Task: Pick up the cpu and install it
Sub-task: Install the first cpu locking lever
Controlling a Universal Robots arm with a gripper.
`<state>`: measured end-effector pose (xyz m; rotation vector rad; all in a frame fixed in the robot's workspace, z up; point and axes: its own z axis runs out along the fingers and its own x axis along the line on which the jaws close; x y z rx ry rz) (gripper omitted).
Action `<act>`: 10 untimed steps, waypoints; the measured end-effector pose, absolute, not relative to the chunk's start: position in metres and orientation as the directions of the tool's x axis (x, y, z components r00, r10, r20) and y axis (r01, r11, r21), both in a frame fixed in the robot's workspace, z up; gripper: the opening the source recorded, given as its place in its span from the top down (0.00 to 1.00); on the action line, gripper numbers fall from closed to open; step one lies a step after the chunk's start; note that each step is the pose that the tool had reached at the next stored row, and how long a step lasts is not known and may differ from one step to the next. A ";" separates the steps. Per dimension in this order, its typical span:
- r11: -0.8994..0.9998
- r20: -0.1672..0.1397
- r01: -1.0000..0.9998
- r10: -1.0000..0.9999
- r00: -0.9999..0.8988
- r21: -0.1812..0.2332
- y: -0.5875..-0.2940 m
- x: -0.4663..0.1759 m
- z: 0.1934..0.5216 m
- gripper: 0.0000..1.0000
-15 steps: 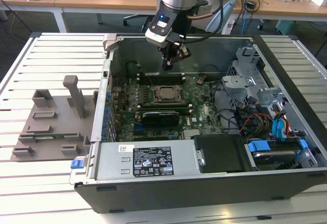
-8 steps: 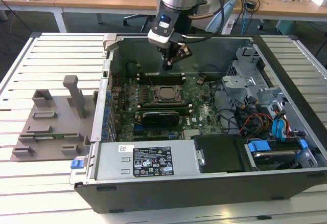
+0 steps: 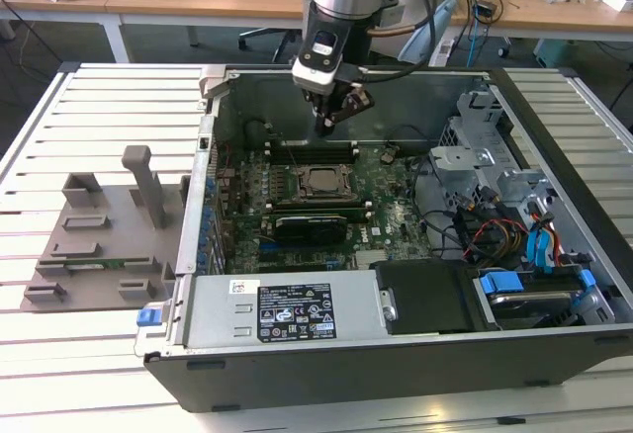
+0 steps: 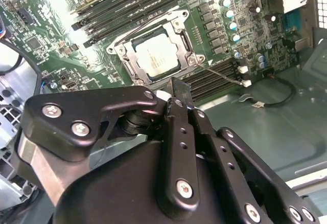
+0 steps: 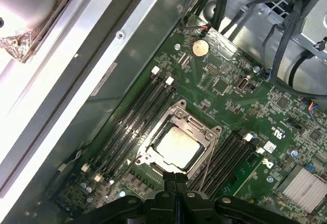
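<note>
Above motherboard, pincer closed, empty; both wrist views: cpu socketed.

An open case lies on the slatted worktop, a grey fixture at its 9 o'clock. Inside, the power supply sits at 6 o'clock, drive cage at 3 o'clock.

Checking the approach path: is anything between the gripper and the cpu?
Nothing visible. The cpu lies bare-topped inside its socket frame, with only open air between it and the gripper.
</note>
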<state>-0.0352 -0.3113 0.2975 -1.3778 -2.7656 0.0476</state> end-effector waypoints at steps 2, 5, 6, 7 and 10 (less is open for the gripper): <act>0.615 0.032 0.787 0.789 -0.614 -0.050 -0.311 -0.035 0.297 0.89; 0.632 0.032 0.773 0.775 -0.631 -0.050 -0.311 -0.035 0.297 0.89; 0.637 0.032 0.769 0.771 -0.636 -0.050 -0.311 -0.035 0.297 0.89; 0.645 0.032 0.762 0.764 -0.645 -0.050 -0.311 -0.035 0.297 0.89; 0.671 0.032 0.740 0.742 -0.670 -0.050 -0.311 -0.035 0.297 0.89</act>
